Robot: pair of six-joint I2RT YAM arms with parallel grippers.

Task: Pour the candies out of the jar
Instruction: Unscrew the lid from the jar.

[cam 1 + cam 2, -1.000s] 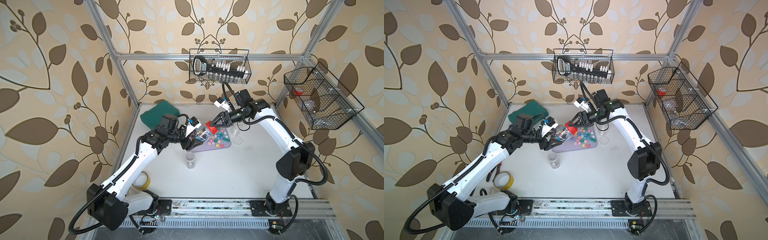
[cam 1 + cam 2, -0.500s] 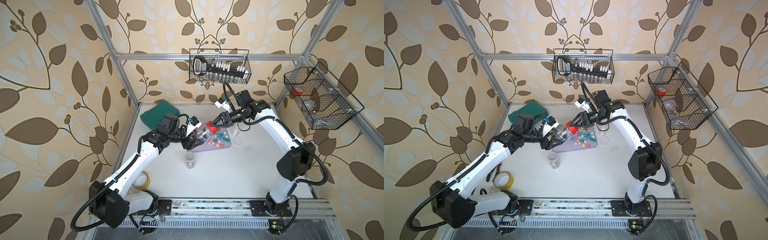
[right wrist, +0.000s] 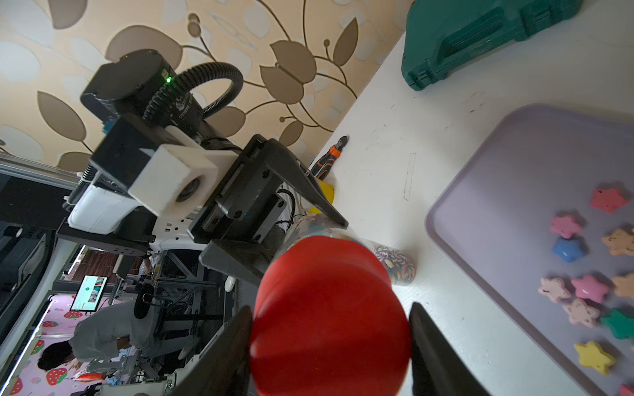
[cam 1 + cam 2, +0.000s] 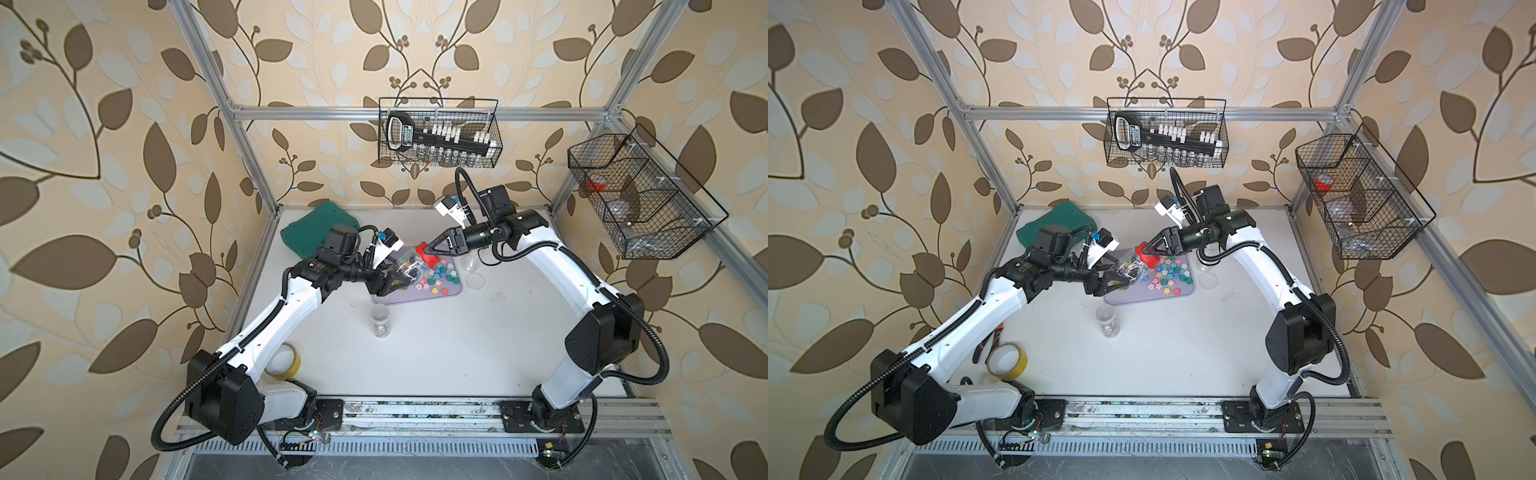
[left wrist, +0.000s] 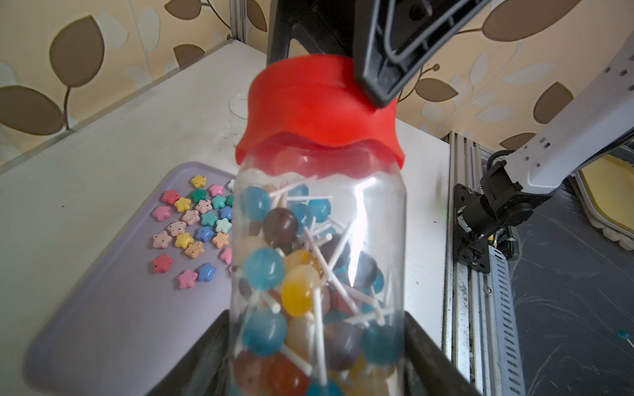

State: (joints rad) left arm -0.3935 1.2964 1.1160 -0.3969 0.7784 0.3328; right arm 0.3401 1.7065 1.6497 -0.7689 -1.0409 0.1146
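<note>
Gripping the clear jar (image 5: 319, 247) by its lower body, the left gripper (image 4: 395, 281) has its fingers closed against both sides of the plastic and holds it tilted above the left end of the lilac tray (image 4: 415, 298). The jar's mouth points far and right. Ball lollipops (image 5: 264, 267) on white sticks, in blue, yellow, brown and orange, fill the jar. The red lid (image 5: 320, 106) sits over the mouth. The right gripper (image 3: 329, 343) comes in from the right and is closed on that lid, with one finger pressed to each side of it. Star-shaped sweets (image 5: 192, 226) in pink, yellow, blue, green and red lie loose on the tray's right half, beside the jar and apart from it. A small jar (image 4: 380, 320) stands upright on the white table (image 4: 457, 353), just nearer than the tray, with striped swirl sweets in its bottom. A green case (image 4: 311, 228) lies at the far left corner, and a yellow tape roll (image 4: 1007, 359) sits near the left arm's base.
</note>
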